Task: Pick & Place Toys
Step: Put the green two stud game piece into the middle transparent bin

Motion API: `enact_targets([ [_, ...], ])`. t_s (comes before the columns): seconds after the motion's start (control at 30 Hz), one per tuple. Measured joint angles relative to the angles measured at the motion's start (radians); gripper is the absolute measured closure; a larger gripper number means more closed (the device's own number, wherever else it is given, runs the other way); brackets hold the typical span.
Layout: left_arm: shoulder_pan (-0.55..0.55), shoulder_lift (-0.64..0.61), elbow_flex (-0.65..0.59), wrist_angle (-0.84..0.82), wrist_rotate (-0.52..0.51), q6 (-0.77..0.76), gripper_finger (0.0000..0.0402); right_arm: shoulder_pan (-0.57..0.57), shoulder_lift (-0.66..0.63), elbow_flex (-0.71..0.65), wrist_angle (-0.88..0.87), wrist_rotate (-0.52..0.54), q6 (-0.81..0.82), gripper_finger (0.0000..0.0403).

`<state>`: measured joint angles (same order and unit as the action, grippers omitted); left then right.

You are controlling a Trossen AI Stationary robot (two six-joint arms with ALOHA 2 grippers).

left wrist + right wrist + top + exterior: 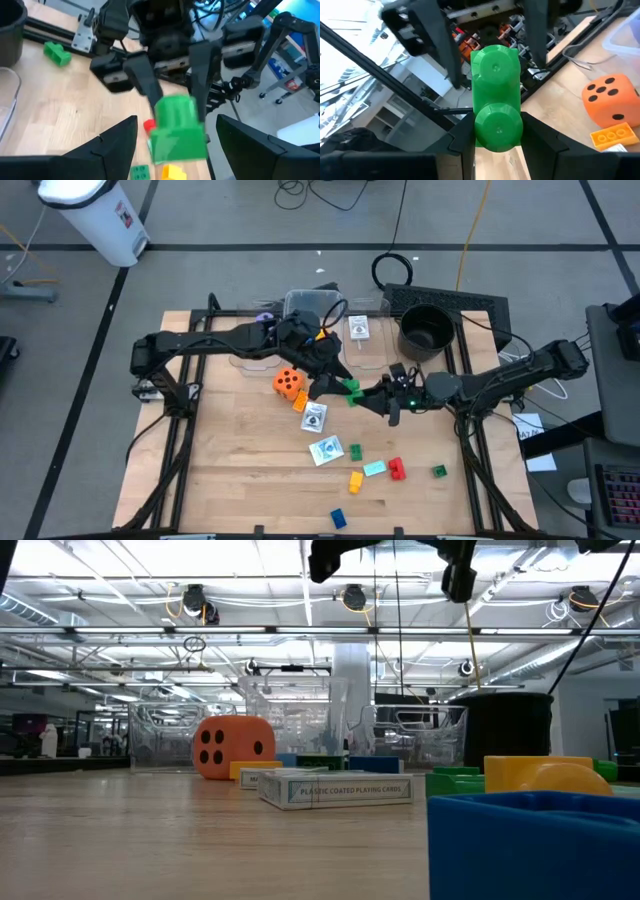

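Observation:
My right gripper (500, 145) is shut on a green two-stud block (496, 100), held above the middle of the table (351, 390). My left gripper (182, 150) is open right in front of it. Its fingers stand on either side of the same block (177, 130) without touching it. On the table lie an orange die (288, 383), a yellow block (298, 402), white cards (314, 418) (326, 450) and several small blocks near the front, among them a red one (397, 469) and a blue one (338, 518). My right gripper pinches the green block's two long sides (476, 131) between its two fingers, at the block's end nearest the wrist. The fingers come about level from the table's right and lie along the block. The block is lifted clear of the table, its studs toward the wrist camera.
A clear plastic tub (300, 310) and a black round pot (428, 330) stand at the table's far edge, with another card (358, 328) between them. A green block (56, 53) lies near the pot. Bare wood shows at the front left (230, 480).

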<state>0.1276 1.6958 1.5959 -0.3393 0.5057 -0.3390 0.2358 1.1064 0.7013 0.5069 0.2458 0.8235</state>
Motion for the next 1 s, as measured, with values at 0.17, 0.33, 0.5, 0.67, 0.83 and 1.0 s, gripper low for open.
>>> enact_targets([
  [0.17,0.0,0.001,0.0,0.0,0.027,-0.029,0.0129,0.0,0.001,0.0,0.007,-0.016,-0.002,0.0285],
  [0.33,0.0,0.001,0.0,-0.002,0.051,-0.037,0.0183,0.0,0.0,0.0,0.012,-0.016,-0.002,0.0285],
  [0.5,0.0,0.001,0.0,-0.004,0.074,-0.038,0.0256,0.0,0.0,0.001,0.021,-0.017,-0.009,0.0285],
  [0.67,0.002,0.001,0.0,0.019,0.121,-0.033,0.0268,0.0,0.002,0.0,0.06,-0.028,-0.023,0.0246],
  [0.83,0.002,-0.005,0.0,0.076,0.174,-0.03,0.0268,-0.008,0.0,0.0,0.119,-0.1,-0.043,0.0185],
  [1.0,0.028,-0.054,0.0,0.084,0.175,-0.029,0.0268,-0.033,-0.016,0.0,0.143,-0.171,-0.075,0.0153],
])
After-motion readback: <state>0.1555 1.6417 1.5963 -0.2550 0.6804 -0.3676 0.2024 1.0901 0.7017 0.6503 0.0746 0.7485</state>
